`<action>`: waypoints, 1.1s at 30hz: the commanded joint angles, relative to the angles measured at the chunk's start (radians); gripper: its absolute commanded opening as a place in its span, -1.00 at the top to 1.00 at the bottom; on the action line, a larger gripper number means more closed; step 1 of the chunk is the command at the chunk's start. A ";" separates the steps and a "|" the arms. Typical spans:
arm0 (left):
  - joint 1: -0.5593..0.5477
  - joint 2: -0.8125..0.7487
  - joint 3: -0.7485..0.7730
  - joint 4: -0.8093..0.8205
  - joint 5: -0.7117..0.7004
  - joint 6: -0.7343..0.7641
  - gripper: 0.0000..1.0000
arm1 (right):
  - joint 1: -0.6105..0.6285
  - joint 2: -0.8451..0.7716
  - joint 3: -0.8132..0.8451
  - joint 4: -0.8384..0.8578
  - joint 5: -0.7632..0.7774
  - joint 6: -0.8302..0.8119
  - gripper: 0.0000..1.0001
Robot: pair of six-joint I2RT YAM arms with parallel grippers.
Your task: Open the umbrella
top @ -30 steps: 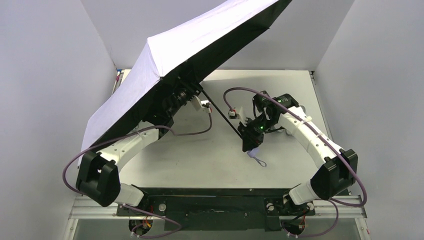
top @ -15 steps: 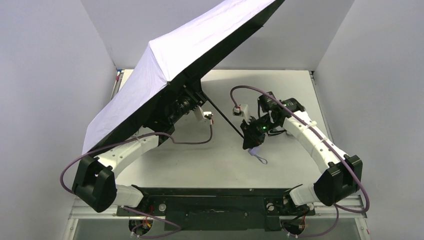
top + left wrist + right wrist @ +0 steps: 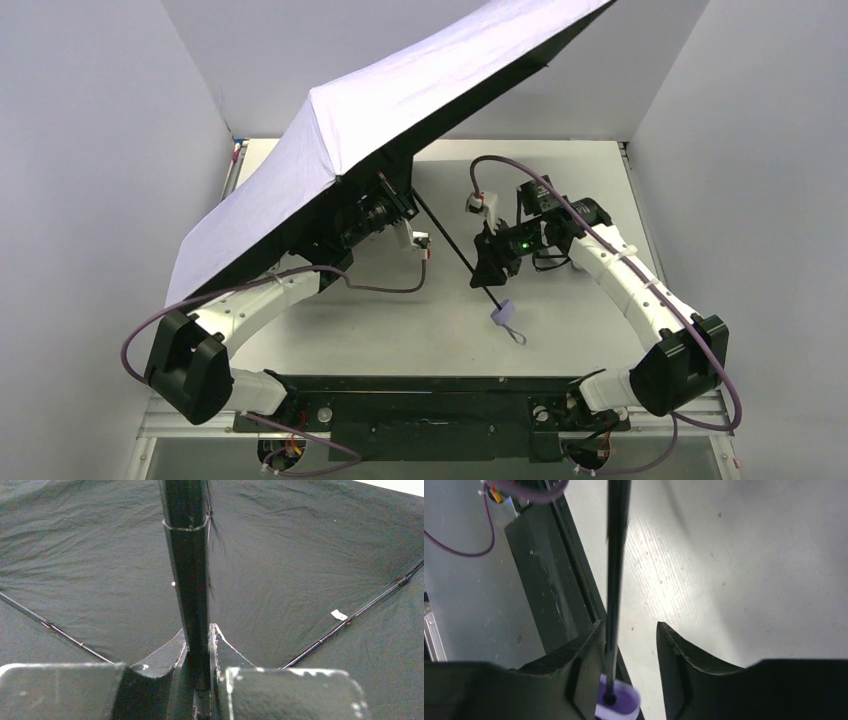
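Note:
The umbrella's canopy [image 3: 400, 95] is spread, pale lavender outside and black inside, tilted over the table's left and back. Its thin black shaft [image 3: 450, 240] slants down to the small lavender handle [image 3: 503, 312] and its wrist loop [image 3: 516, 335]. In the top view the canopy's edge hides the fingers of my left gripper [image 3: 198, 635], which is shut on the shaft [image 3: 187, 570] under the black fabric [image 3: 300, 565]. My right gripper [image 3: 628, 630] stands open around the shaft [image 3: 616, 555], which runs along its left finger; the handle [image 3: 620, 706] sits below the fingers.
Grey walls enclose the white table [image 3: 580, 170] on three sides. A black base rail [image 3: 420, 385] runs along the near edge and shows in the right wrist view as a base rail [image 3: 549, 580]. Purple cables [image 3: 385, 285] loop off both arms. Thin ribs [image 3: 350, 617] cross the canopy's inside.
My right gripper has opened and let go of the shaft, which still runs between its fingers. The left gripper has closed on the shaft. The canopy has shifted slightly right.

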State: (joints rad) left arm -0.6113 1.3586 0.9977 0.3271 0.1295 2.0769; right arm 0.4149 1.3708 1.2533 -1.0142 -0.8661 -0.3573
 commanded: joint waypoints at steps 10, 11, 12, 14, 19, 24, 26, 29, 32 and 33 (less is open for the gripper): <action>-0.054 -0.021 -0.014 0.052 0.100 0.034 1.00 | 0.068 0.109 0.136 0.422 -0.037 0.406 0.29; -0.058 -0.021 -0.017 0.054 0.097 0.033 1.00 | 0.078 0.115 0.141 0.435 -0.037 0.417 0.37; -0.061 -0.020 -0.017 0.060 0.096 0.032 1.00 | 0.083 0.126 0.148 0.439 -0.039 0.432 0.43; -0.067 -0.013 -0.017 0.076 0.088 0.031 1.00 | 0.094 0.135 0.153 0.453 -0.040 0.449 0.85; -0.076 -0.007 -0.027 0.132 0.042 -0.007 0.21 | 0.071 0.052 0.019 0.718 0.062 0.645 1.00; -0.081 -0.038 -0.064 0.122 0.022 -0.036 -0.57 | 0.043 -0.060 -0.156 1.085 0.164 0.912 1.00; -0.085 -0.050 -0.080 0.119 0.018 -0.042 -0.71 | 0.041 -0.074 -0.173 1.116 0.194 0.926 1.00; -0.089 -0.068 -0.100 0.110 0.008 -0.054 -0.80 | 0.033 -0.100 -0.216 1.146 0.251 0.931 1.00; -0.102 -0.092 -0.127 0.102 -0.018 -0.086 -0.87 | 0.023 -0.143 -0.283 1.183 0.336 0.932 1.00; -0.104 -0.098 -0.133 0.099 -0.026 -0.106 -0.90 | 0.020 -0.157 -0.302 1.199 0.363 0.931 1.00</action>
State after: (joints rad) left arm -0.6987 1.3201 0.8822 0.4011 0.1341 2.0300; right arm 0.4427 1.3083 1.0061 -0.0387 -0.6270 0.5522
